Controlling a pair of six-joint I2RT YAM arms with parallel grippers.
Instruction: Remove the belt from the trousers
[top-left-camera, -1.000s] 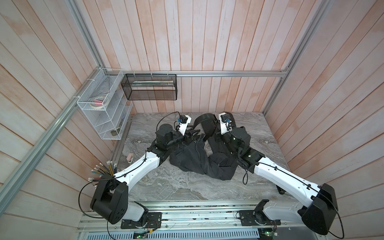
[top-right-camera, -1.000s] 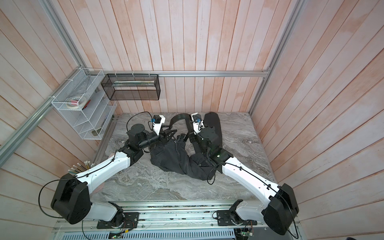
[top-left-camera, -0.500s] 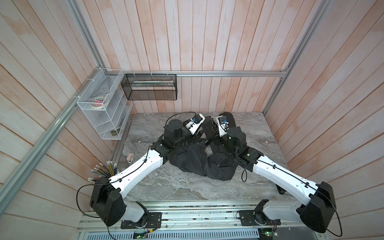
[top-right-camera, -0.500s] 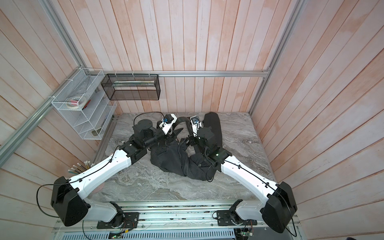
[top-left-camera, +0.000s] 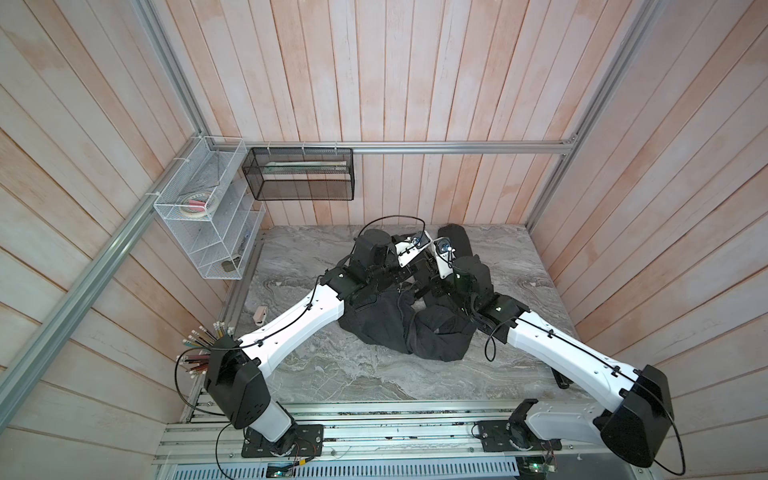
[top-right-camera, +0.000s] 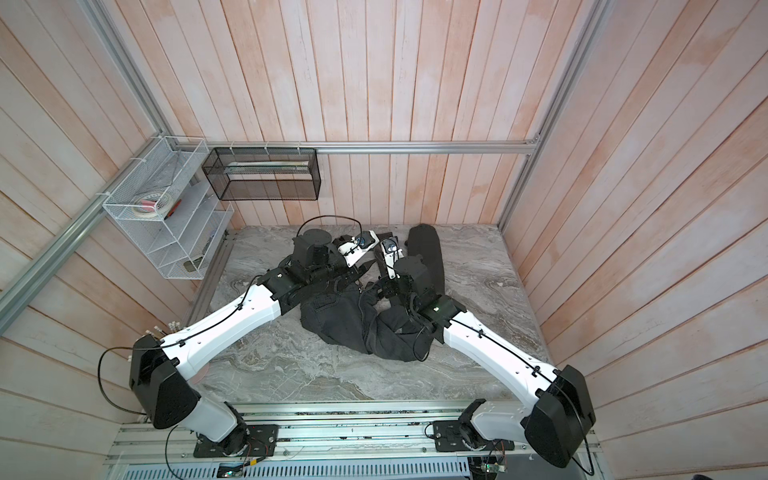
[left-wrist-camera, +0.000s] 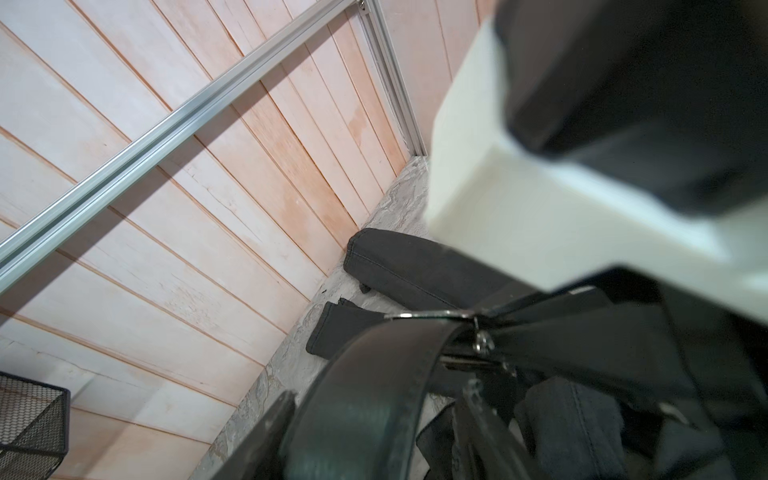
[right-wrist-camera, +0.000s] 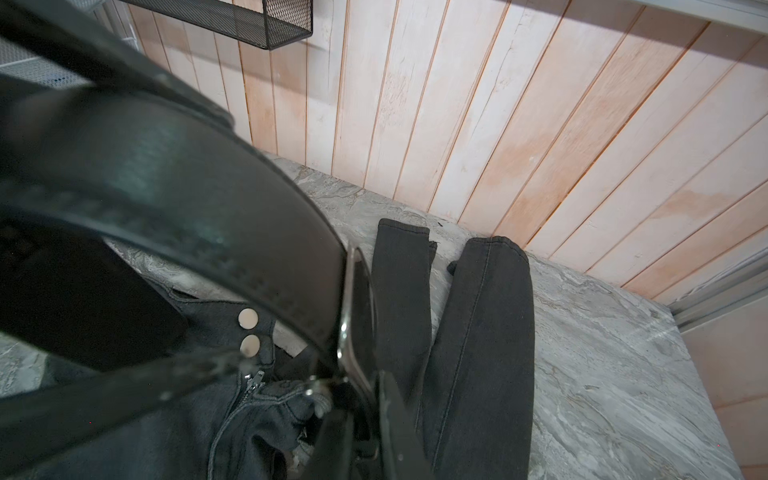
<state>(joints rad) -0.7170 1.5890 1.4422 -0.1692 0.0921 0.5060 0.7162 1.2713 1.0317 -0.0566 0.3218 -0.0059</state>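
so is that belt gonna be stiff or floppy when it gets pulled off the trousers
Probably semi-stiff: the belt arches in a smooth curve above the trousers rather than sagging flat. Likely a bit slippery, since its face looks shiny. The metal buckle end is probably heavier and could snag on the cloth.

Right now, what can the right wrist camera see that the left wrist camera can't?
Only the right wrist view shows two shiny buttons and the zipper on the trousers. Only the left wrist view shows a big, blurry white robot part very close up. Both show the belt with its buckle, the ends of the trouser legs, the marble table, the wooden wall and a black mesh basket.
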